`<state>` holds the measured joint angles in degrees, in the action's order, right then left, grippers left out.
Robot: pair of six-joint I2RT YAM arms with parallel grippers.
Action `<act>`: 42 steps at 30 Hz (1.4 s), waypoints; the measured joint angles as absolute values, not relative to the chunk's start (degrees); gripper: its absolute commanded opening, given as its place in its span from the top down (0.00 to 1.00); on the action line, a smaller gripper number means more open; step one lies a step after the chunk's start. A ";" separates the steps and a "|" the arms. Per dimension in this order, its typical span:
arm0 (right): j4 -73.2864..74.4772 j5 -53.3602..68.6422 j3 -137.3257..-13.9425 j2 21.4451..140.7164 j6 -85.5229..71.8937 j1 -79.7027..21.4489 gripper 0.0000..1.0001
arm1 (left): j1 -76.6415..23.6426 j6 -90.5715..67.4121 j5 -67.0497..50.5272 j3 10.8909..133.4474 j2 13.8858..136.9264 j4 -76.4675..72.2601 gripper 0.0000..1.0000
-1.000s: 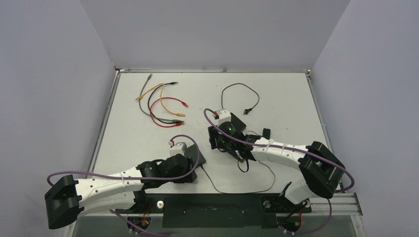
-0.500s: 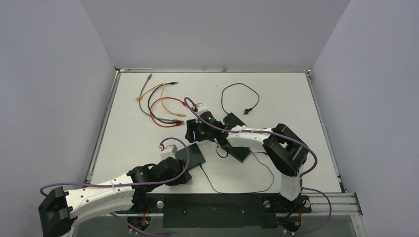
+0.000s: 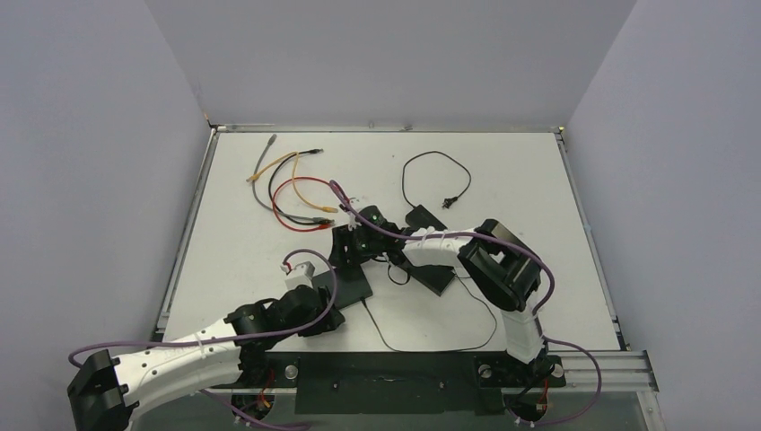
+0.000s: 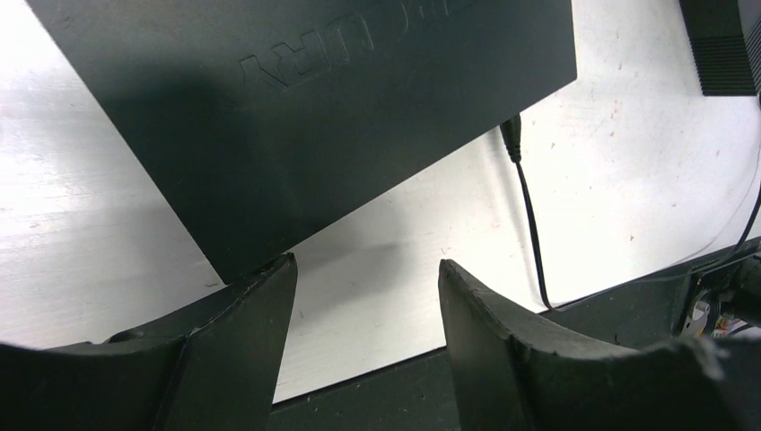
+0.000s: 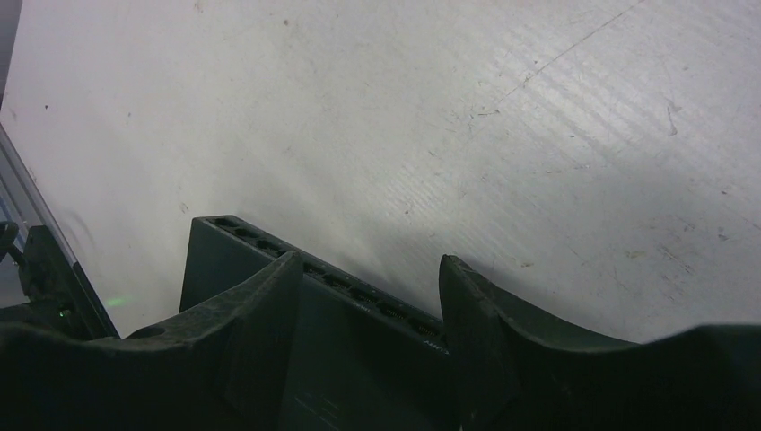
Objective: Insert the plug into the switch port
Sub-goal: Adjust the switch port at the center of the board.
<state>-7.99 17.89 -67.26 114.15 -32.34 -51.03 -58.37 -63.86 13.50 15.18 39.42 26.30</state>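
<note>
Grey walls (image 3: 377, 54) enclosed a white desk (image 3: 502, 171), scuffed and scratched in both wrist views.

Obs. 1: The network switch (image 3: 352, 280) lay flat near the middle of the desk. A thin black power lead (image 4: 529, 215) was seated in its side, so we took the unit to be tethered and free to slide only a little.

Obs. 2: The left end effector (image 4: 365, 269) was partly closed with nothing between its fingers. One finger (image 4: 242, 341) sat at the switch's near corner; we could not tell if it touched. We judged this as a bracing position, set to stop the box skating when a connector is pushed in.

Obs. 3: The right end effector (image 5: 368, 265) was also partly closed and empty, low over the opposite edge. The port row (image 5: 359, 299) sat between its fingers, probably placed there to square up or inspect that face.

Obs. 4: The tangle of patch cables (image 3: 289, 189) lay at the far left, apart from the switch. The nearest plug (image 3: 328, 209) rested on the desk just beyond the right wrist, ungrasped. We judged that picking it up had not yet been done.
</note>
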 measured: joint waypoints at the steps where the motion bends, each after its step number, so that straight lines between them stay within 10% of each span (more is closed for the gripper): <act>1: -8.60 18.46 -66.94 114.10 -32.42 -50.96 0.47 | -57.95 -63.86 13.47 15.05 39.24 26.26 0.43; 42: -25.63 4.47 -20.97 80.40 -41.47 -60.97 0.47 | -46.48 -41.85 -1.28 22.90 67.37 1.19 0.43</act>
<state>-25.63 4.47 -20.97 80.40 -41.47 -60.97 -46.48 -41.85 -1.28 22.90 67.37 1.19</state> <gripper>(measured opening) 0.534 0.571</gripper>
